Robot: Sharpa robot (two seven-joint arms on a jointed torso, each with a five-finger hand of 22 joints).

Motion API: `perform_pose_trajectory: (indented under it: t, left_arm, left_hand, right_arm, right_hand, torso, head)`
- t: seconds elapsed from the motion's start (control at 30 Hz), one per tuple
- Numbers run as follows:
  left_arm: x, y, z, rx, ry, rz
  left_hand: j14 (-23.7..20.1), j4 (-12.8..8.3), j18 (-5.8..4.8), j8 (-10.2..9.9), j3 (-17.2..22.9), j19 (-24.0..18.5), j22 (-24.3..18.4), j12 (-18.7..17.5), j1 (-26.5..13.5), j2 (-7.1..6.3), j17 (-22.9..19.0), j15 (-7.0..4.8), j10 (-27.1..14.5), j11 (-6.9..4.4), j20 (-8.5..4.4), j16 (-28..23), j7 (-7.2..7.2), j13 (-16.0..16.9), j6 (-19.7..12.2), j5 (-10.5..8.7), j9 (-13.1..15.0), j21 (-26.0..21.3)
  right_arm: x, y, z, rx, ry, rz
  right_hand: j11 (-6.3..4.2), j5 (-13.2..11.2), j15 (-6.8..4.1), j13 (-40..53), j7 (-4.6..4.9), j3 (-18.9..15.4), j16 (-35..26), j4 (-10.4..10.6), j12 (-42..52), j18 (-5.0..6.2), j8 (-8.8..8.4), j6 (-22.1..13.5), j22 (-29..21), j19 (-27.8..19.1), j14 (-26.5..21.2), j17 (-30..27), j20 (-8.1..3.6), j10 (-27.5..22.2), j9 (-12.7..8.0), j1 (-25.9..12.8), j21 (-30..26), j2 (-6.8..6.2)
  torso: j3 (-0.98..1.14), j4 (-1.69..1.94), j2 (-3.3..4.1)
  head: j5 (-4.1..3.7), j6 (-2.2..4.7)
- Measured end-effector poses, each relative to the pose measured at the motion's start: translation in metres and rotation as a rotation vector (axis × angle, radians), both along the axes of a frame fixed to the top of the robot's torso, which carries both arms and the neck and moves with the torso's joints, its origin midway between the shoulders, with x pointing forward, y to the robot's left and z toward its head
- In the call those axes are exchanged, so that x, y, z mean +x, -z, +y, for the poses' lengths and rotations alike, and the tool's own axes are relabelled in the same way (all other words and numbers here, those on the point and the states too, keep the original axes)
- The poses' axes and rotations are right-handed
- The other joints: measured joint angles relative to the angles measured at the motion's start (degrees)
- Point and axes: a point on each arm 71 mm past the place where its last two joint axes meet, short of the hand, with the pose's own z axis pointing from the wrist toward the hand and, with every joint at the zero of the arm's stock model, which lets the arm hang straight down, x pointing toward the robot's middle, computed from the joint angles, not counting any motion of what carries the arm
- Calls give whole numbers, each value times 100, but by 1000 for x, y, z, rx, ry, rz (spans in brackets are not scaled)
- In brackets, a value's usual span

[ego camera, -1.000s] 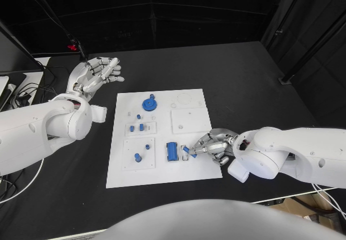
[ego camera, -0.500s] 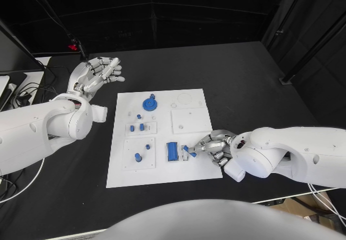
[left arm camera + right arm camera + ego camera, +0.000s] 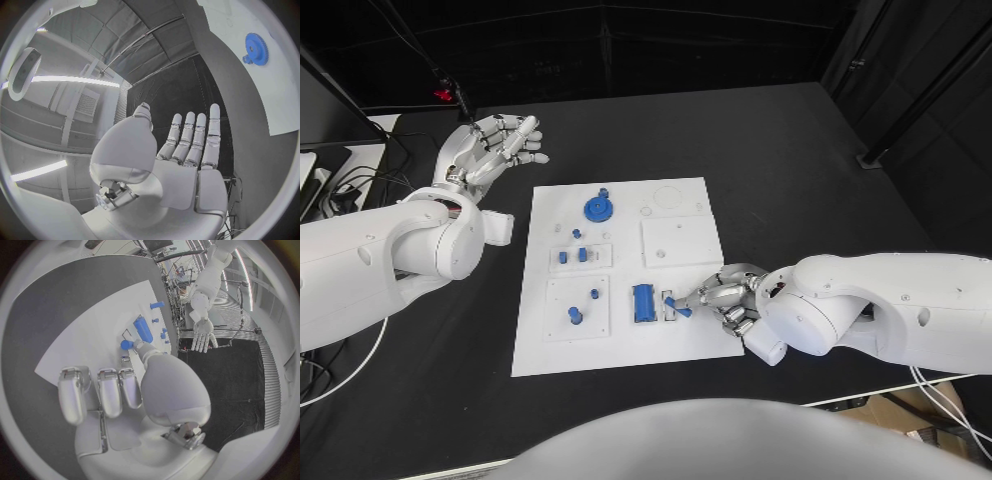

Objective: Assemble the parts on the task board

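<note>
The white task board [image 3: 625,340] lies mid-table. On it are a blue gear [image 3: 599,208], a long blue block [image 3: 643,302] and a few small blue pieces [image 3: 576,315]. My right hand [image 3: 721,299] rests at the board's near right edge. Its fingers [image 3: 100,390] are curled in, and its thumb and index finger pinch a small blue cylinder [image 3: 127,344], held tilted beside the long block [image 3: 143,329]. My left hand [image 3: 495,148] is held up beyond the board's far left corner with fingers apart and straight [image 3: 194,135], holding nothing. The gear [image 3: 255,48] lies off to its side.
Black table [image 3: 790,170] stretches around the board, with free room to its right and far side. Cables and equipment lie at the table's left edge [image 3: 336,190]. A raised white square plate [image 3: 681,240] sits on the board's right half.
My right hand has edged slightly toward the long block and its fingers have drawn in tighter. The left hand has not moved.
</note>
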Motion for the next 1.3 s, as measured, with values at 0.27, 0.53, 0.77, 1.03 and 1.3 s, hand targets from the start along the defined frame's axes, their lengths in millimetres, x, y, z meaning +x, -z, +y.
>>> perform_pose_trajectory:
  t: [0.27, 0.53, 0.77, 1.03, 1.3]
  left_arm:
    - [0, 0, 0, 0, 0, 0]
    - [0, 0, 0, 0, 0, 0]
    - [0, 0, 0, 0, 0, 0]
    - [0, 0, 0, 0, 0, 1]
    - [0, 0, 0, 0, 0, 1]
  left_hand:
    - [0, 0, 0, 0, 0, 0, 0, 0, 0, 0, 0, 0, 0, 0, 0, 0, 0, 0, 0, 0, 0, 0]
    - [0, 0, 0, 0, 0, 0, 0, 0, 0, 0, 0, 0, 0, 0, 0, 0, 0, 0, 0, 0, 0, 0]
    - [0, 0, 0, -1, 0, 0, -1, 0, 0, 0, 0, 0, 0, 0, 0, 0, 0, 0, 0, 0, 0, 0]
    - [0, 0, -1, -1, 0, 0, -1, 0, 0, 0, 1, 0, 0, 0, 0, 0, 0, 0, 0, 0, 0, 0]
    - [0, 0, 0, -1, 0, 0, -1, 0, 0, 0, 1, 0, 0, 0, 0, 0, 0, 0, 0, 0, 1, 0]
  right_arm:
    - [0, 0, 3, 0, 4, 3]
    - [0, 0, 4, 1, 13, 4]
    - [0, 0, 4, -1, 21, 4]
    - [0, 0, 6, -1, 19, 7]
    - [0, 1, 7, -4, 19, 11]
  right_hand:
    - [-18, 0, 0, 0, -21, -37, 0, 37, 0, 0, 0, 60, 0, 0, 0, 0, 0, 17, -7, 0, 0, 0]
    - [-22, 0, 0, 0, -24, -37, 0, 37, 0, 0, 0, 99, 0, 0, 0, 0, 0, 21, -8, 0, 0, 0]
    - [-43, 0, 0, 0, -24, -37, 0, 37, 0, 0, -23, 99, 0, 0, 0, 0, 0, 0, -8, 0, 0, 0]
    - [-43, 0, -22, 0, -5, -203, 0, 140, 0, -1, -102, 119, 0, 0, -22, 0, 0, 0, -37, -167, 0, -93]
    - [-43, -45, -22, 0, -1, -424, 0, 234, 0, 0, -179, 163, 0, 0, -21, 0, 0, 0, -55, -340, 0, -203]
  torso:
    - [-1, 0, 0]
    - [-1, 1, -1]
    - [-2, 1, -2]
    - [-1, 1, -2]
    - [-2, 2, -4]
  head:
    - [-2, 0]
    - [-5, 0]
    - [-4, 0]
    - [-20, 0]
    - [-8, 0]
